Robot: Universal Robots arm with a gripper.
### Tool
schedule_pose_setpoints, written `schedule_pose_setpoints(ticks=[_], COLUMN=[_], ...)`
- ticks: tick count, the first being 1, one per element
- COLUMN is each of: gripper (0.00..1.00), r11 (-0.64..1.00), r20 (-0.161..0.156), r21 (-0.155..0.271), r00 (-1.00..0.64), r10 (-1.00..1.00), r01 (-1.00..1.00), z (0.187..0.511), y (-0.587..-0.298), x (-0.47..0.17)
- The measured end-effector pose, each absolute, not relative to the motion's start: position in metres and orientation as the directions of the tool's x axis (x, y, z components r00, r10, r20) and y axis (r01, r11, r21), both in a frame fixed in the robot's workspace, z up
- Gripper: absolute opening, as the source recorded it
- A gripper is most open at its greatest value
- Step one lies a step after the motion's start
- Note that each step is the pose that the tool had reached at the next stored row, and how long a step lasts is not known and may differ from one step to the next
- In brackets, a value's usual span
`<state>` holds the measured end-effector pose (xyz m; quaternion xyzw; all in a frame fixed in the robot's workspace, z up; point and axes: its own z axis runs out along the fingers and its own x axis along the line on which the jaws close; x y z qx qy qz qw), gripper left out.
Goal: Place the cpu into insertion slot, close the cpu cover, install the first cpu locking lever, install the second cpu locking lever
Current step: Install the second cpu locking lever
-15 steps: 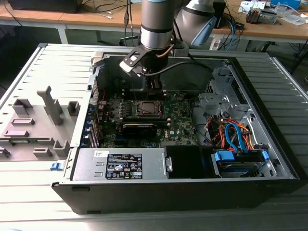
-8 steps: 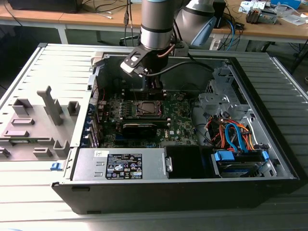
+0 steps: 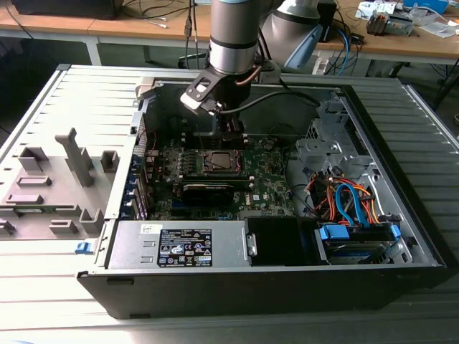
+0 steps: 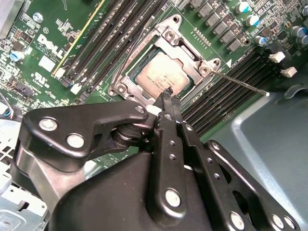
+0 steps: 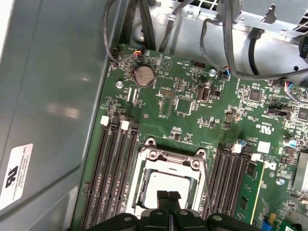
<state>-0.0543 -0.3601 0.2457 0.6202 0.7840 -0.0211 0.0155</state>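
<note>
Black pincer, pressed together, is hovering at the thin square silvery cpu cover framing the flat grey cpu; a sideways slip could scratch either.

Exterior view: soft, even overhead light; computer case interior dimmer, darkest by its far wall under arm. Second wrist view: cpu top washed pale w/ glare, bright spec. highlights on black gripper. First wrist view: soft glare patches on grey case wall, motherboard evenly lit.
</note>
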Motion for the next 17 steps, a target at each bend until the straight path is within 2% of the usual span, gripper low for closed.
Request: schedule_pose_setpoints(ticks=[17], gripper=[0.11], r11=[0.288], r20=[-0.050], r21=[-0.014], r00=[-0.288], r10=[0.956], r01=[0.958], z=[0.2457], y=[-0.3601], x=[-0.0543])
